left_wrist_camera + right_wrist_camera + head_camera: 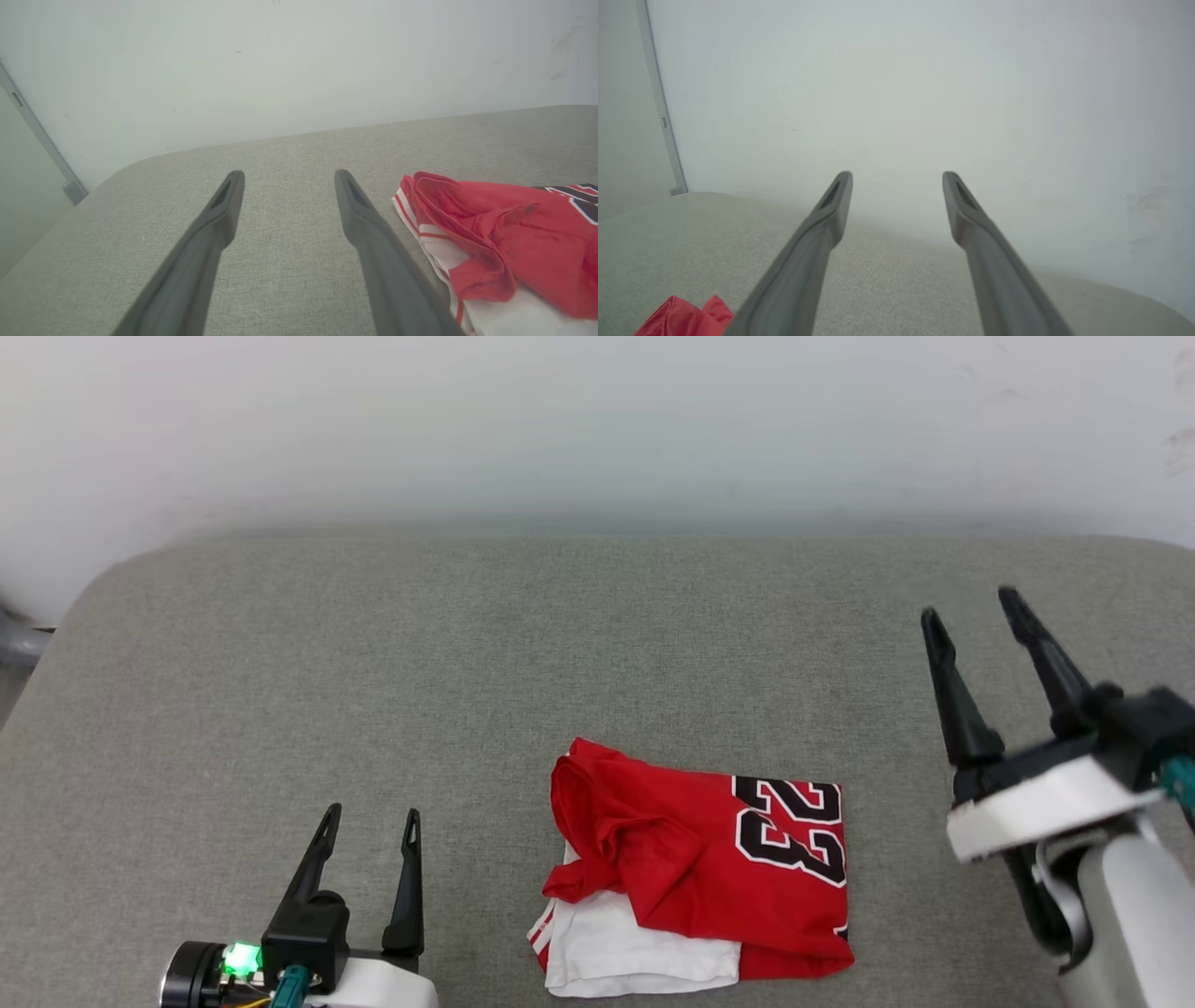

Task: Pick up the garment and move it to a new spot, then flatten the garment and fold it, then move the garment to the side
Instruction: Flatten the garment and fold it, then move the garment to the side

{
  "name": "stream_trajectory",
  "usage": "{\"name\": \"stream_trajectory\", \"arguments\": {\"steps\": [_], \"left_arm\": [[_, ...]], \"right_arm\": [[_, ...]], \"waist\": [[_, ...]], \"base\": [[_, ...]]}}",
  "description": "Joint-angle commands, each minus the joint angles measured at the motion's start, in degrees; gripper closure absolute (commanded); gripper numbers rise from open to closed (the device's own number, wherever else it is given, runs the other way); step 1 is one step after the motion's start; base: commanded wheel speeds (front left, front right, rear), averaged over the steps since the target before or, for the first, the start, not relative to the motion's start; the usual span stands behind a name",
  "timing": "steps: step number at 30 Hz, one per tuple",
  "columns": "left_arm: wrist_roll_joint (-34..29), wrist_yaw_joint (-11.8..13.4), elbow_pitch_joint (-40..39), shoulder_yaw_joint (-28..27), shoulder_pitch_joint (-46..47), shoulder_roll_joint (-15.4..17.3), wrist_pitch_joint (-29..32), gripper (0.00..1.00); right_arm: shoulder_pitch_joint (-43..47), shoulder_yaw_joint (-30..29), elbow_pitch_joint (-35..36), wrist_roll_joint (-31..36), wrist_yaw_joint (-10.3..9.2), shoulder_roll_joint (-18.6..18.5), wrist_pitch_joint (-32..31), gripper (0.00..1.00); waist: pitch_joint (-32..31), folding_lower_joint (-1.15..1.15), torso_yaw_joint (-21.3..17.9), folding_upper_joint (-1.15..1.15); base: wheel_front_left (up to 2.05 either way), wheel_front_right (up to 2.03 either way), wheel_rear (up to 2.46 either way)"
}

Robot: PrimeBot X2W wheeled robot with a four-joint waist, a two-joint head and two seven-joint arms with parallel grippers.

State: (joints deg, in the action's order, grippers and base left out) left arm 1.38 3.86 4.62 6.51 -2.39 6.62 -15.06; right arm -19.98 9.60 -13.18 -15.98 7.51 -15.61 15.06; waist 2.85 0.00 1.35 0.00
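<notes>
At your lower left, the left tool (pixel 373 812) is held well above the bench (pixel 280 663) with its two fingers spread apart and nothing between them. It is near the garment's left edge but not touching it.

The garment (pixel 709 868) lies in the middle-right of the near part of the bench, gathered into a rough rectangle. It is red on top, with white cloth and striped trim showing at its near left corner and black, white-edged numerals turned sideways on its right half. The left side is rumpled, with a loose red flap bunched over the white.

To your right, the right tool (pixel 969 604) is raised clear of the garment, fingers apart and empty.

Judging from this, the fold looks done, though untidily. Neither tool holds the garment, so what seems left is the move to the side, unless this spot near the right already counts as that. You may want to smooth the bunched left edge first.

The bench is covered in plain grey woven fabric with rounded far corners. Behind it stands a pale, bare wall (pixel 597 429), with a grey strip (pixel 39 135) running up it at the far left.
</notes>
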Motion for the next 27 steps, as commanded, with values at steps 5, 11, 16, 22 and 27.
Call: {"name": "stream_trajectory", "arguments": {"steps": [5, 11, 16, 22, 27], "left_arm": [[-0.01, 0.2, -0.84, -0.69, -1.57, 0.23, -0.15, 0.0], [0.16, 0.41, -1.88, -1.08, -3.41, 0.18, -0.15, 0.0], [0.24, 0.11, -3.06, -1.29, -4.55, 0.14, -0.15, 0.0], [0.36, -0.37, -3.9, -1.5, -5.38, 0.41, -0.15, 0.0], [0.29, -0.9, -3.35, -1.47, -5.38, 0.46, -0.15, 0.0]], "right_arm": [[9.36, -6.11, 9.39, 7.63, -0.06, 4.18, 0.11, 0.0], [17.89, -10.09, 14.68, 9.52, -0.06, 8.72, 0.1, 0.0], [22.43, -11.55, 15.24, 7.88, -0.06, 11.03, 0.11, 0.0], [25.5, -11.29, 13.88, 6.65, -0.05, 12.11, 0.11, 0.0], [26.76, -11.38, 12.16, 6.09, -0.05, 12.52, 0.11, 0.0]], "waist": [[-1.08, 0.0, -0.41, 0.0], [-2.31, 0.0, -0.52, 0.0], [-2.96, 0.0, -0.39, 0.0], [-3.57, 0.0, -0.22, 0.0], [-4.03, 0.0, 0.27, 0.0]], "base": [[0.0, 0.0, 0.0], [0.0, 0.0, 0.0], [0.0, 0.0, 0.0], [0.0, 0.0, 0.0], [0.0, 0.0, 0.0]]}}
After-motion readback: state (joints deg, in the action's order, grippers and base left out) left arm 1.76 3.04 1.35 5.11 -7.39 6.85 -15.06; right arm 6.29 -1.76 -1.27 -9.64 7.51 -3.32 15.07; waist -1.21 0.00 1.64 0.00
